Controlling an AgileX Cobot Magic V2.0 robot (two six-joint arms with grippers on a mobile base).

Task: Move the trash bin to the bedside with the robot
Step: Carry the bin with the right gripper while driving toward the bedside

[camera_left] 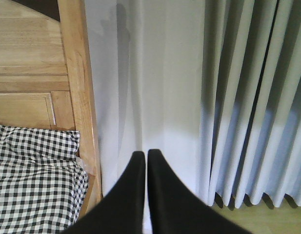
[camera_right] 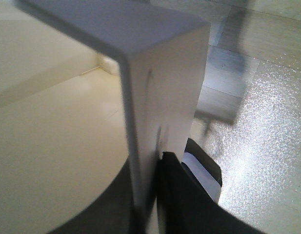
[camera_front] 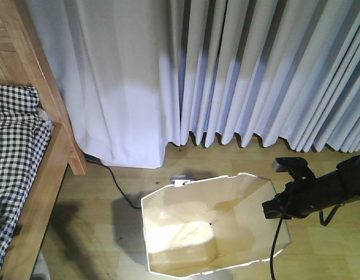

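Pale pleated curtains (camera_front: 226,76) hang to the wooden floor (camera_front: 226,157) — a black cable (camera_front: 114,182) runs out beneath them.

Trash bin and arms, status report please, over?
Left jaws shut, empty. Right jaws shut on trash bin rim. Bin upright on floor near bed. Black cable lies between them.

Slim black arm (camera_front: 325,189) (trailing black cable (camera_front: 276,245))

Pale wooden floor (camera_front: 92,233), open cream trash bin (camera_front: 250,204) standing on it right of the bed frame (camera_front: 48,169), checked bedding (camera_front: 16,140) on the bed, black cable (camera_front: 117,188) running from the bed leg toward the bin, curtain (camera_front: 226,87) hems reaching the boards behind.
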